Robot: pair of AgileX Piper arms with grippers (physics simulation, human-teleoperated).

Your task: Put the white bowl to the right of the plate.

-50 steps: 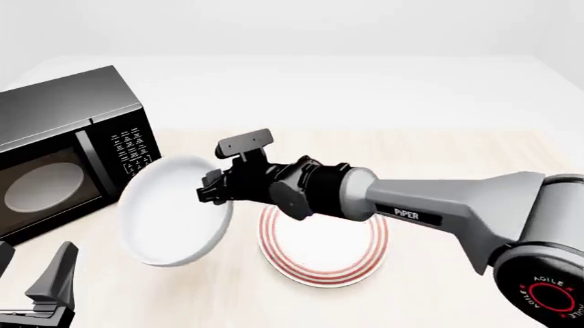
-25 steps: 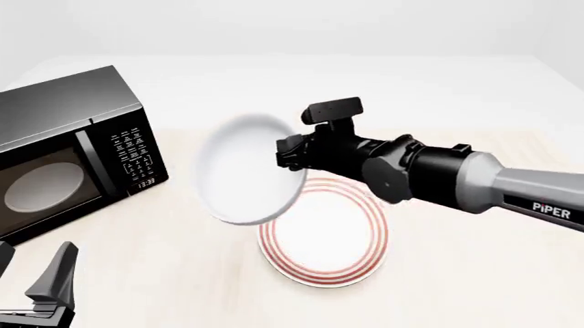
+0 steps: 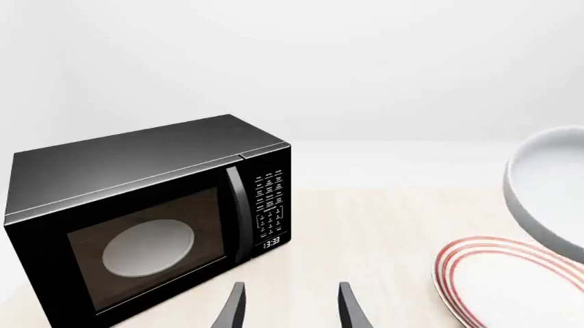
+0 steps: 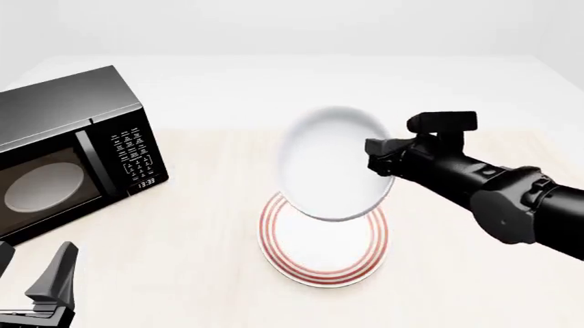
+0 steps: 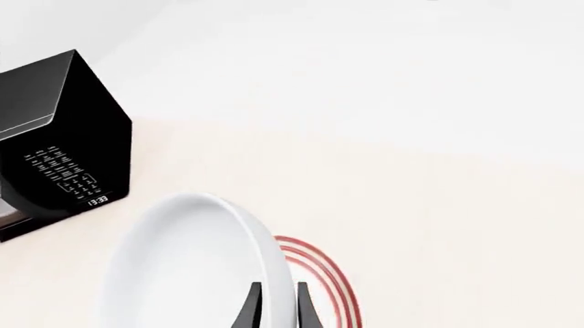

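Pale wooden table point(image 4: 182, 246), microwave point(image 4: 68, 150) at left. Right gripper point(image 4: 383, 164) pinches white bowl point(image 4: 333, 164) by its rim, tilted, airborne over plate point(image 4: 324, 263). Left gripper point(image 3: 290, 307) idle, fingers parted.

Pale wooden table point(image 4: 201, 232), microwave point(image 4: 68, 154), plate point(image 4: 324, 263) on it
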